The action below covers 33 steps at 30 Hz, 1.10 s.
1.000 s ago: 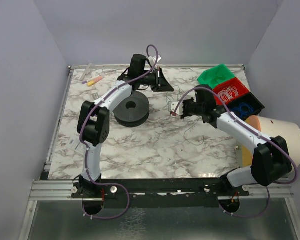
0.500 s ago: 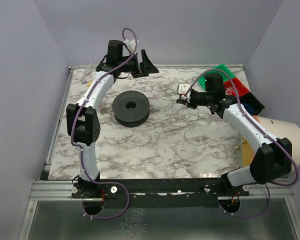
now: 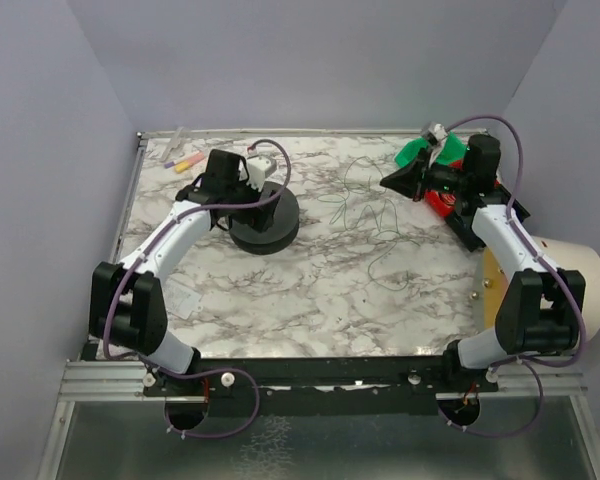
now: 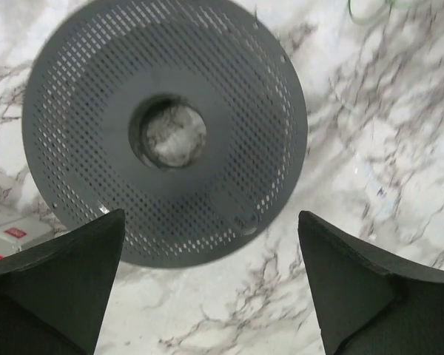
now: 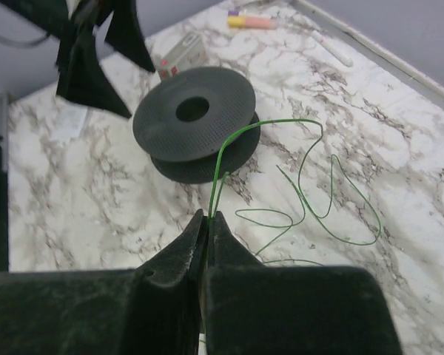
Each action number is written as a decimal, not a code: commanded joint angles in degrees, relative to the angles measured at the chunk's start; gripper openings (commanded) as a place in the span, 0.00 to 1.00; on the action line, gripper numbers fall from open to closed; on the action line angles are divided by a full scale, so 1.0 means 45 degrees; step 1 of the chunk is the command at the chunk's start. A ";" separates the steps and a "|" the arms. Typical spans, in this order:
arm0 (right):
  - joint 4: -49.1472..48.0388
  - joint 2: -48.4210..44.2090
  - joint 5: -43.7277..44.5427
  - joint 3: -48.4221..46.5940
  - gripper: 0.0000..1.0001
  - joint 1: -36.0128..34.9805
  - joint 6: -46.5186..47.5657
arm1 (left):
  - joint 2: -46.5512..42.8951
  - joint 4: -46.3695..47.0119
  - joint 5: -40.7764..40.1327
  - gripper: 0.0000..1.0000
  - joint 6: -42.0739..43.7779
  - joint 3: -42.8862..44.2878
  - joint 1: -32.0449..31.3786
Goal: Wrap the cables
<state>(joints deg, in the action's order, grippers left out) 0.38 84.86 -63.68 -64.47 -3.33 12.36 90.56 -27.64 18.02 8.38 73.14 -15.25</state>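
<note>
Jaws of the right arm, at upper right of the top view, are fully closed, pinching one thin green cable [image 5: 281, 121]. Its loose loops lie on the marble tabletop [image 3: 310, 290], right of the black perforated spool [image 4: 229, 111]. Jaws of the left arm stand wide apart above that spool, holding nothing.

spool [image 3: 270, 228]: on tabletop [image 3: 310, 300], left of centre, directly beneath left pincer [image 4: 211, 222]
cables [image 5: 281, 120]: loose on tabletop, right of spool; 1 strand in right pincer [image 5: 207, 218]
bins [image 3: 415, 153]: far right corner
markers [image 3: 187, 161]: far left corner
</note>
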 commanded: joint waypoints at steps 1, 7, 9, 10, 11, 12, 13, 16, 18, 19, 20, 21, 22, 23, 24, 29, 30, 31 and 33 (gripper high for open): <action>-0.5340 0.0189 -0.1528 0.0821 0.00 0.1463 -0.6529 | -0.1793 -0.0192 -0.2038 0.99 0.3432 -0.1475 -0.1146; -0.6218 0.0398 -0.1762 0.0869 0.01 0.1858 -0.7513 | -0.1834 0.0378 -0.4720 0.99 0.4046 -0.2268 -0.2849; -0.6159 0.0400 -0.1721 0.0833 0.00 0.1873 -0.7476 | -0.1890 0.0662 -0.5589 0.99 0.4136 -0.2600 -0.3425; -0.6001 0.0383 -0.1710 0.0789 0.00 0.1878 -0.7308 | -0.1901 0.0813 -0.5941 0.99 0.4153 -0.2821 -0.3709; -0.5705 0.0366 -0.1677 0.0686 0.01 0.1879 -0.7052 | -0.1925 0.0971 -0.6432 0.99 0.4199 -0.3061 -0.4032; -0.5399 0.0367 -0.1629 0.0624 0.00 0.1877 -0.6825 | -0.1957 0.1228 -0.7013 0.99 0.4210 -0.3375 -0.4417; -0.5229 0.0372 -0.1581 0.0609 0.00 0.1876 -0.6660 | -0.1997 0.1450 -0.7555 0.99 0.4289 -0.3658 -0.4766; -0.5143 0.0426 -0.1569 0.0641 0.00 0.1875 -0.6565 | -0.2161 0.2347 -0.9167 0.99 0.4471 -0.4658 -0.5838; -0.5238 0.0513 -0.1634 0.0722 0.00 0.1890 -0.6639 | -0.2152 0.3020 -1.0254 0.99 0.4578 -0.5251 -0.6371; -0.5324 0.0563 -0.1704 0.0763 0.00 0.1880 -0.6678 | -0.2088 0.3435 -1.0889 0.99 0.4575 -0.5540 -0.6560; -0.5410 0.0601 -0.1831 0.0812 0.01 0.1877 -0.6734 | -0.1980 0.3858 -1.1467 0.99 0.4564 -0.5779 -0.6691; -0.5475 0.0665 -0.1960 0.0837 0.00 0.1881 -0.6800 | -0.1859 0.4213 -1.1932 0.99 0.4527 -0.5958 -0.6737; -0.5610 0.0704 -0.2096 0.0875 0.01 0.1892 -0.6893 | -0.1717 0.4485 -1.2232 0.99 0.4493 -0.6090 -0.6745; -0.5818 0.0726 -0.2191 0.0941 0.01 0.1886 -0.7010 | -0.1589 0.4724 -1.2523 0.98 0.4496 -0.6185 -0.6739; -0.5892 0.0715 -0.2247 0.0980 0.01 0.1890 -0.7056 | -0.1466 0.4951 -1.2789 0.97 0.4494 -0.6270 -0.6748; -0.5610 0.0560 -0.2432 0.1004 0.00 0.1873 -0.6794 | -0.1257 0.5475 -1.3096 0.89 0.4501 -0.6125 -0.6744; -0.5461 0.0525 -0.2414 0.1005 0.00 0.1864 -0.6629 | -0.1234 0.5494 -1.3029 0.88 0.4531 -0.6094 -0.6748; -0.5359 0.0518 -0.2397 0.1003 0.00 0.1872 -0.6535 | -0.1197 0.5536 -1.2953 0.88 0.4559 -0.6098 -0.6749; -0.5258 0.0499 -0.2392 0.1005 0.01 0.1871 -0.6422 | -0.1020 0.5616 -1.2772 0.87 0.4691 -0.6150 -0.6746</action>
<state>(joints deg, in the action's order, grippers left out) -24.03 87.61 -72.55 -60.53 5.19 -18.00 84.68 -5.69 -37.36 28.60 45.39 -45.50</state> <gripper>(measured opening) 0.006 0.879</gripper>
